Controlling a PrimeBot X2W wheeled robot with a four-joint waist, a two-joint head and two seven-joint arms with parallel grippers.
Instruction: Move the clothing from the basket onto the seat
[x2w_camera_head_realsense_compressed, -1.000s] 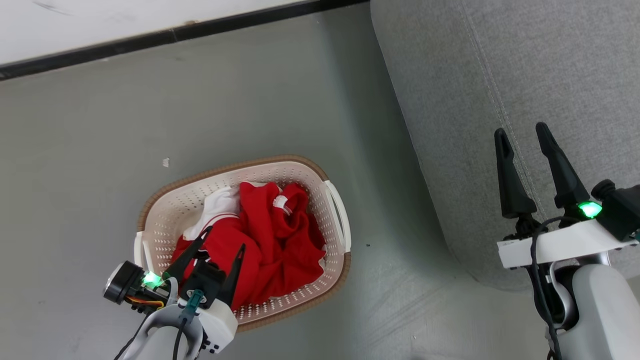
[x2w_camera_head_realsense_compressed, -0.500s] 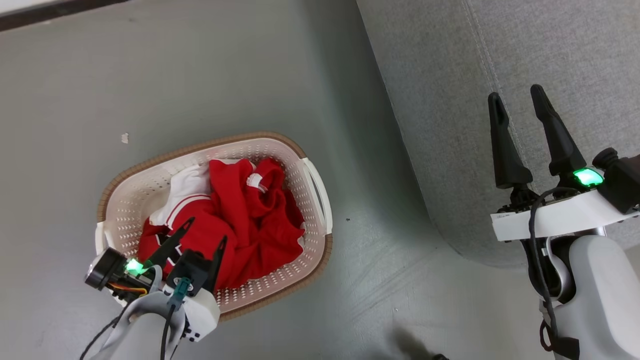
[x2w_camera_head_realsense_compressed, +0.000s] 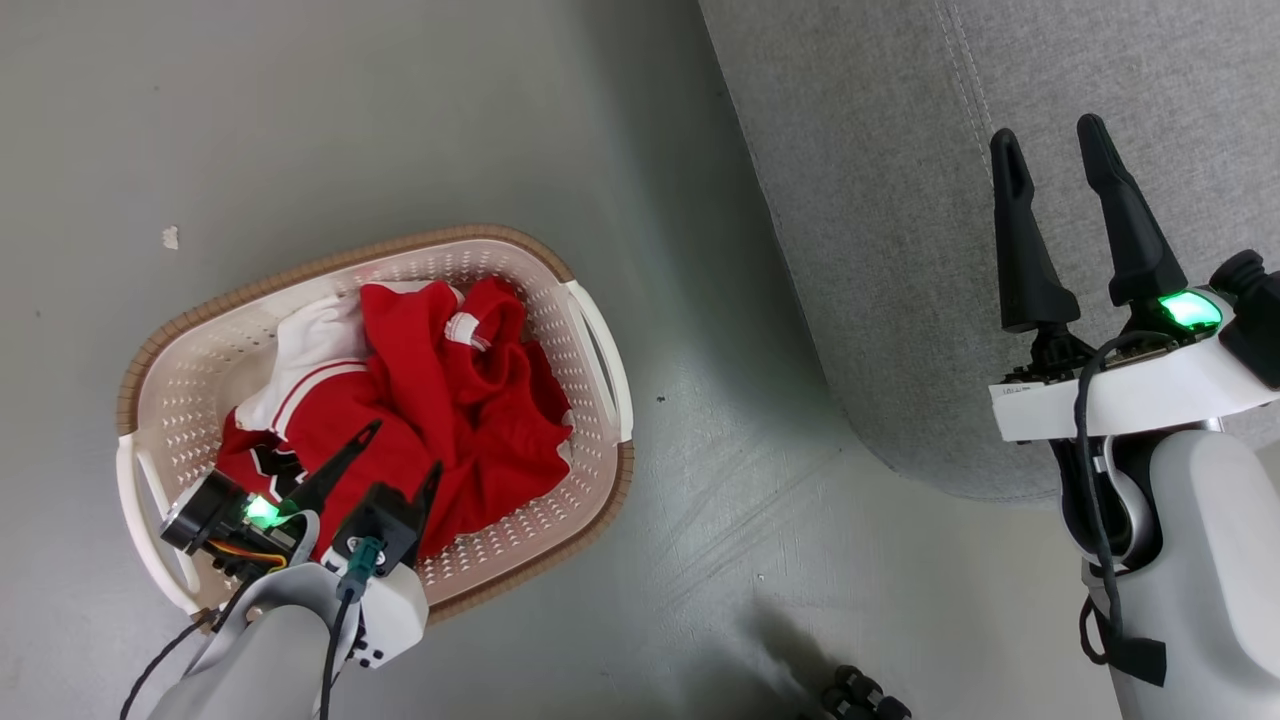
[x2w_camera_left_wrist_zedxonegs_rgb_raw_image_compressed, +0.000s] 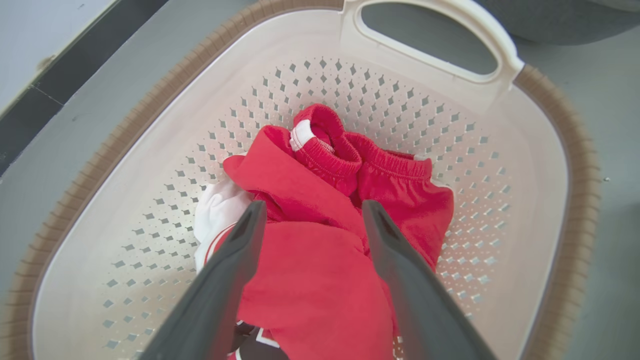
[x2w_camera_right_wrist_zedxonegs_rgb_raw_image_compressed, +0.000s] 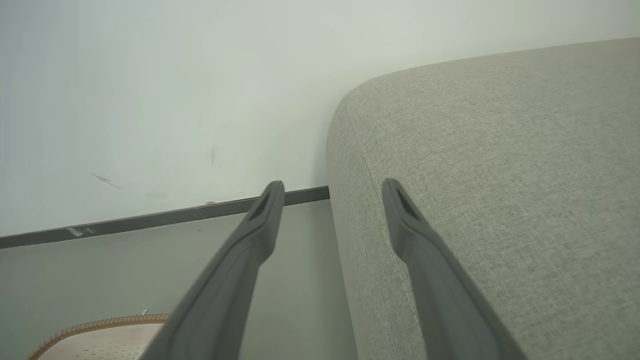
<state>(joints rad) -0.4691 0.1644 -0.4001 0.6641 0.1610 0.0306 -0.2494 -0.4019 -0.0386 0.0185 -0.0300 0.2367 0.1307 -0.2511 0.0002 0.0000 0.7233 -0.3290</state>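
Red clothing (x2w_camera_head_realsense_compressed: 440, 420) with white trim lies bunched in the cream basket (x2w_camera_head_realsense_compressed: 190, 370) on the floor at the left. My left gripper (x2w_camera_head_realsense_compressed: 405, 450) hangs open just above the near part of the pile; in the left wrist view its fingers straddle the red clothing (x2w_camera_left_wrist_zedxonegs_rgb_raw_image_compressed: 320, 280) inside the basket (x2w_camera_left_wrist_zedxonegs_rgb_raw_image_compressed: 520, 165) without closing on it. My right gripper (x2w_camera_head_realsense_compressed: 1050, 135) stands open and empty over the edge of the grey seat (x2w_camera_head_realsense_compressed: 900, 200). The right wrist view looks along that gripper (x2w_camera_right_wrist_zedxonegs_rgb_raw_image_compressed: 332, 187) past the seat (x2w_camera_right_wrist_zedxonegs_rgb_raw_image_compressed: 500, 175) toward the wall, with the basket rim (x2w_camera_right_wrist_zedxonegs_rgb_raw_image_compressed: 100, 322) at the bottom left.
Grey floor (x2w_camera_head_realsense_compressed: 700, 450) lies between the basket and the seat. A white wall (x2w_camera_right_wrist_zedxonegs_rgb_raw_image_compressed: 175, 90) with a dark baseboard (x2w_camera_right_wrist_zedxonegs_rgb_raw_image_compressed: 150, 217) runs behind. A small white scrap (x2w_camera_head_realsense_compressed: 170, 237) lies on the floor, and dark wheels (x2w_camera_head_realsense_compressed: 860, 695) show at the bottom edge.
The head camera has tilted down, so the baseboard has left the picture and basket and seat have shifted. My left gripper has sunk closer to the clothing. Both grippers stay open.
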